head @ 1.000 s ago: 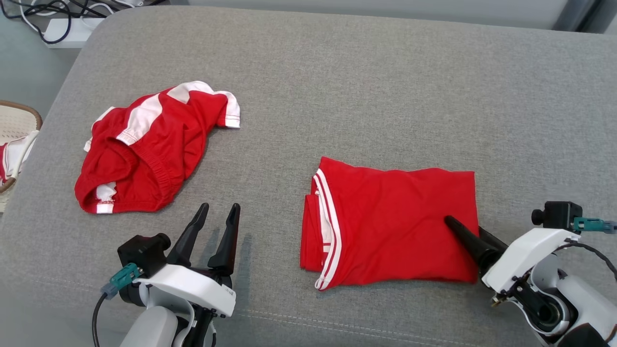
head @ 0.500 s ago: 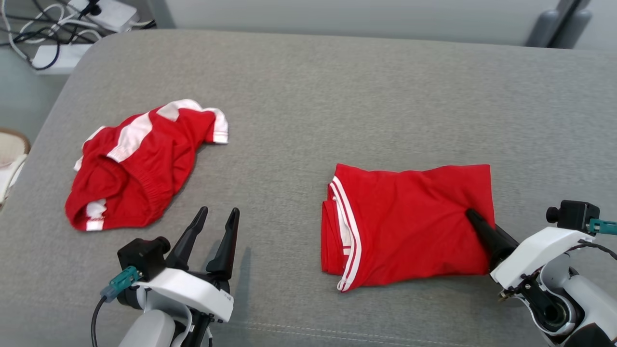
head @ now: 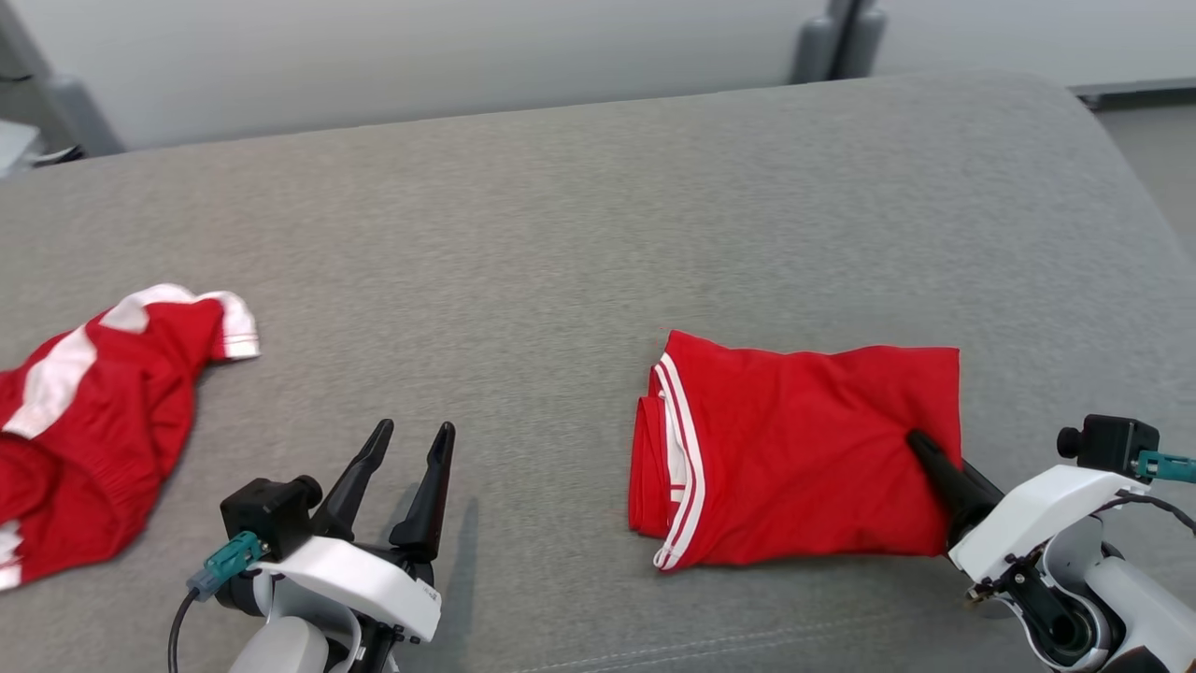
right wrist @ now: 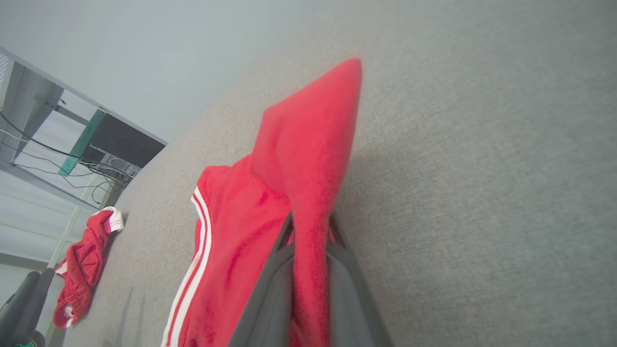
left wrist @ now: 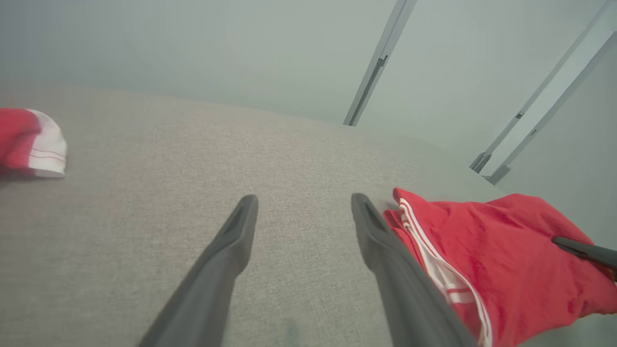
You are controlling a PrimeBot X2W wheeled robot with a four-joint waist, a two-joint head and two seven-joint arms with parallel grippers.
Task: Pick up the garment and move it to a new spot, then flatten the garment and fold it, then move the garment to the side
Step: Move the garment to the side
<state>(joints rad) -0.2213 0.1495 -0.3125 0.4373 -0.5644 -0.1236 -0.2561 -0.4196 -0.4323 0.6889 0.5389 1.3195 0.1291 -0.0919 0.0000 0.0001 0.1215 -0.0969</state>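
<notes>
Grey cushion [head: 561, 206] carries everything. On its right part lies the folded red garment [head: 794, 449], flat and neat, so I judge only the move aside is left. A crumpled red garment [head: 84, 421] lies well apart at left. For that move the right gripper [head: 918, 439] is pinched on the folded edge, cloth between its fingers; the left gripper [head: 415, 428] hangs wide open, holding nothing.

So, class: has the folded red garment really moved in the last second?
Yes. The folded garment, pinched by the right claw, has slid to the robot's right: its gap to the crumpled garment on the cushion has widened.
</notes>
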